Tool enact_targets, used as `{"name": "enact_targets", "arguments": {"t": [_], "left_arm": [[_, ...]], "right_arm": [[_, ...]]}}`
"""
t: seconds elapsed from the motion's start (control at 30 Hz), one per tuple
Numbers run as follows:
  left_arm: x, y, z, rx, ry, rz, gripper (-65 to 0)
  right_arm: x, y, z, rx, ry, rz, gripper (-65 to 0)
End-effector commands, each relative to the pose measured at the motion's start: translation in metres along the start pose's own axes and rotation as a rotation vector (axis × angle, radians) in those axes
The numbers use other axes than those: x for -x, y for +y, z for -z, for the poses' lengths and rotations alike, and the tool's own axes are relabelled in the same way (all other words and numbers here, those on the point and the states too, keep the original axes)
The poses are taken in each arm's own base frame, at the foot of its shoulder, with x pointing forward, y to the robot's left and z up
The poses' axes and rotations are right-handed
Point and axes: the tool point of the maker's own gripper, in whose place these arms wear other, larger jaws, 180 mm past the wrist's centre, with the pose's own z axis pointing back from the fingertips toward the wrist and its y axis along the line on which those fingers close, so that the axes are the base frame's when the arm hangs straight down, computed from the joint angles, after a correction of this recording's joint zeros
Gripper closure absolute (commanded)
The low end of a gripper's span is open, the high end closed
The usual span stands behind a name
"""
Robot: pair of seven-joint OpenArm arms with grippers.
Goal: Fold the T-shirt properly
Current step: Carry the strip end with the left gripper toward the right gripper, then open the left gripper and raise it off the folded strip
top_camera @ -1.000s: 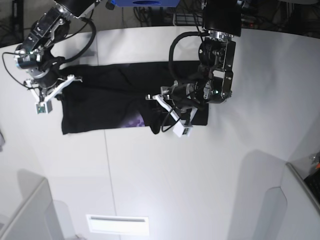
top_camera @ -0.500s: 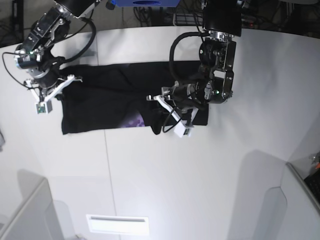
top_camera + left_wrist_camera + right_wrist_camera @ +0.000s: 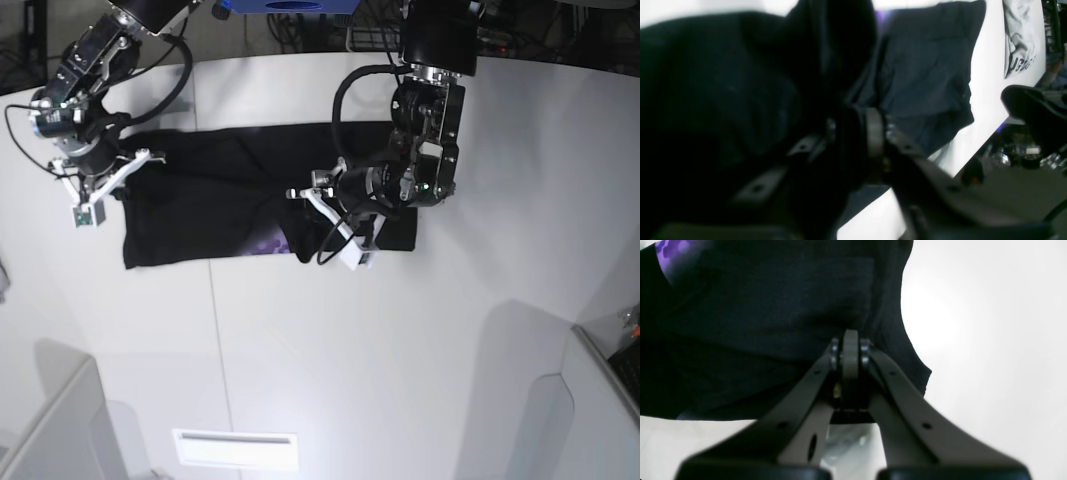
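Note:
The black T-shirt [image 3: 220, 190] lies as a long band across the white table [image 3: 400, 350], with a bit of purple print [image 3: 265, 243] at its near edge. My left gripper [image 3: 298, 194] hovers low over the shirt's middle right. In the left wrist view this gripper [image 3: 853, 130] is dark and blurred, black cloth [image 3: 923, 66] bunches around its fingers, and I cannot tell how the jaws stand. My right gripper [image 3: 145, 158] is at the shirt's far left corner. Seen from the right wrist, its fingers [image 3: 850, 340] are shut above the cloth [image 3: 773, 306].
Grey partition panels stand at the near left [image 3: 60, 430] and near right [image 3: 590, 400]. A white slot plate [image 3: 235, 448] is set into the table near the front edge. A blue object [image 3: 285, 5] and cables lie behind the table's far edge.
My left gripper has shifted a little to the left and away from the near edge over the shirt. The fold of cloth under it has moved with it. The right arm has stayed put.

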Motion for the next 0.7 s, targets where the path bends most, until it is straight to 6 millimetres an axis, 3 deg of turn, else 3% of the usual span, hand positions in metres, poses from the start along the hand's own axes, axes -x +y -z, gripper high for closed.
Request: {"name": "enact_targets", "arguments": {"t": [0.0,0.3,0.43,0.67], "left_arm": [[-0.015,-0.010,0.000,0.031,-0.033,0.013,-18.4],[-0.017,-0.015,0.008,0.046,-0.017,0.000,-30.1],[-0.023,-0.024,0.010,0.064,-0.025,0.008,-30.3],[-0.002,-0.055,0.030,0.105,0.066,0.097,-30.3]], "right_arm": [[-0.014,-0.001,-0.003,0.003,-0.049,-0.010,0.0],[-0.013,-0.001,-0.003,0.004,-0.047,-0.009,0.0],[-0.013,-0.001,-0.003,0.003,-0.047,-0.010,0.0],[-0.014,-0.001,-0.003,0.003,-0.050,-0.011,0.0]]}}
